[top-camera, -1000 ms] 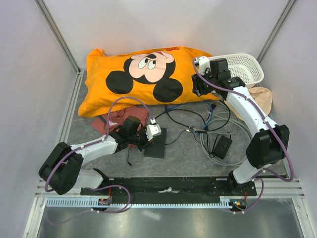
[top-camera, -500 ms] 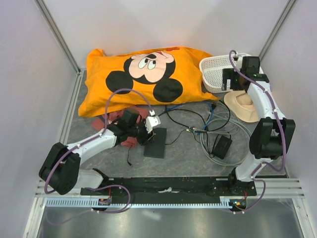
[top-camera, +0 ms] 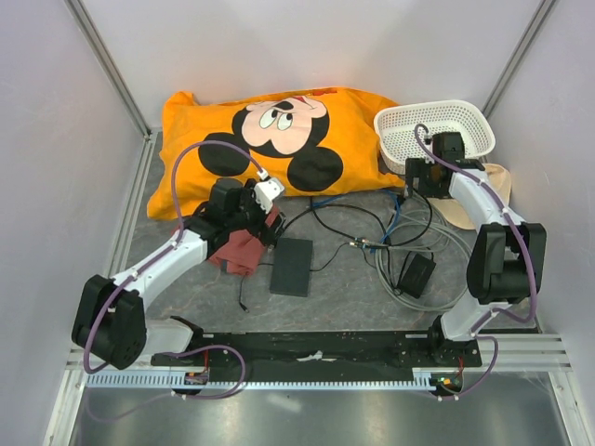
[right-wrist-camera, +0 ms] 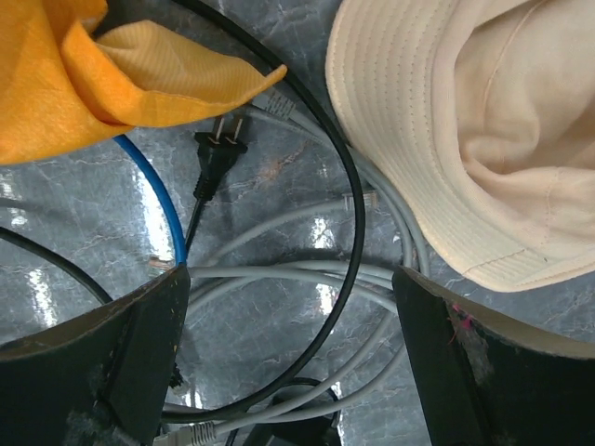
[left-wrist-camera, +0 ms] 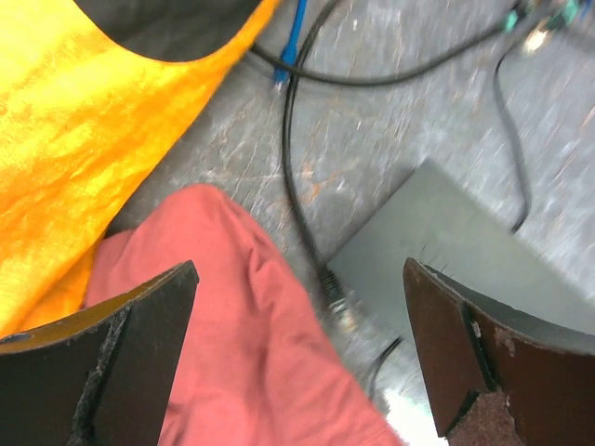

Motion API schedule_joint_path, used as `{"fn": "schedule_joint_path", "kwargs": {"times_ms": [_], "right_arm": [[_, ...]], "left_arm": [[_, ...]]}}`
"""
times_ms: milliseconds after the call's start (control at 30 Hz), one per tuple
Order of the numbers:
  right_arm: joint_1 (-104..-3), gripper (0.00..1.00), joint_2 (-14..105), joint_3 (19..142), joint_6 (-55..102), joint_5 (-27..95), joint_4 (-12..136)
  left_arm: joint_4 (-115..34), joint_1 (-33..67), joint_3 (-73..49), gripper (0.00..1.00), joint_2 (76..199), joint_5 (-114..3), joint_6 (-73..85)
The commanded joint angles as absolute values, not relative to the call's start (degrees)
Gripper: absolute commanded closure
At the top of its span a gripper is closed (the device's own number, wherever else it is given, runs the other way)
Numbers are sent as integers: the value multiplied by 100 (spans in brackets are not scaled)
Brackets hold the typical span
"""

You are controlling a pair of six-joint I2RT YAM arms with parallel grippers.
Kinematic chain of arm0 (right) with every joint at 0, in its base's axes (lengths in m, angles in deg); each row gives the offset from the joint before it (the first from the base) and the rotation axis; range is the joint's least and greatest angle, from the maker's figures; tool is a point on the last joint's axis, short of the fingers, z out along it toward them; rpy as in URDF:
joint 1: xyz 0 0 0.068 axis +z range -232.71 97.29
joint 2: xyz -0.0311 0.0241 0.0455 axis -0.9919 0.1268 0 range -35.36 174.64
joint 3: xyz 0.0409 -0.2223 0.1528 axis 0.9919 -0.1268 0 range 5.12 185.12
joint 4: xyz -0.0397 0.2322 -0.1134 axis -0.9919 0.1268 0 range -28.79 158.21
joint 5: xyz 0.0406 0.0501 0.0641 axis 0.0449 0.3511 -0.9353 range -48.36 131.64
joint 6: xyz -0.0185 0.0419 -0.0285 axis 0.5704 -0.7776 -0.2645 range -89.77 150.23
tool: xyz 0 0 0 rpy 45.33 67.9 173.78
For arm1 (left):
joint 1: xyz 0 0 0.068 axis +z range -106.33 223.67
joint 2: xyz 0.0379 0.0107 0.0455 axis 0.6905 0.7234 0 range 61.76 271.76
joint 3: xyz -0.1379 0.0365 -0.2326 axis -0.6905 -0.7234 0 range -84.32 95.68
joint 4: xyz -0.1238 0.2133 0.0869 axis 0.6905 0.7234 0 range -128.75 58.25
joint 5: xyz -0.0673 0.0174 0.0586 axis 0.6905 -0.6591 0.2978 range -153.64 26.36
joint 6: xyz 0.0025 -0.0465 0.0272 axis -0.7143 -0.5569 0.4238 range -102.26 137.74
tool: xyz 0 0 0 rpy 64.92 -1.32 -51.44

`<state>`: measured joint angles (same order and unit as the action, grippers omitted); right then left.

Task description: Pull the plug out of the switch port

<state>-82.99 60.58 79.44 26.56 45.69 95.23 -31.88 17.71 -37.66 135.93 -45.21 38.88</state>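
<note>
The switch [top-camera: 292, 266] is a flat dark grey box on the floor, also seen in the left wrist view [left-wrist-camera: 465, 251]. A black cable ends in a plug [left-wrist-camera: 333, 283] at the box's near left edge. Blur hides the switch port and whether the plug sits in it. My left gripper [top-camera: 263, 198] [left-wrist-camera: 299, 271] hangs open over a red cloth [left-wrist-camera: 232, 325], up and left of the switch, holding nothing. My right gripper [top-camera: 423, 177] [right-wrist-camera: 288, 283] is open above loose grey cables [right-wrist-camera: 279, 274], far from the switch.
An orange pillow [top-camera: 270, 144] lies at the back. A white basket [top-camera: 434, 130] and a beige hat [right-wrist-camera: 483, 139] are at the right. A black adapter brick [top-camera: 416, 272], a blue cable [right-wrist-camera: 153, 195] and a loose two-prong plug [right-wrist-camera: 218, 153] lie among the cables.
My left gripper has opened and drawn back up and left from the switch's corner. My right gripper has opened and swung from the pillow's edge past the basket to the cables.
</note>
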Motion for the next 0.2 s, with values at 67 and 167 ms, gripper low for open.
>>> {"fn": "schedule_joint_path", "kwargs": {"times_ms": [67, 167], "right_arm": [[-8069, 2, 5728, 8053, 2979, 4348, 9408], [-8052, 2, 5885, 8114, 2987, 4191, 9390]], "left_arm": [[-4436, 1809, -3791, 1, 13708, -3781, 2425], [-4832, 1809, -3922, 1, 13892, -3246, 2921]]}}
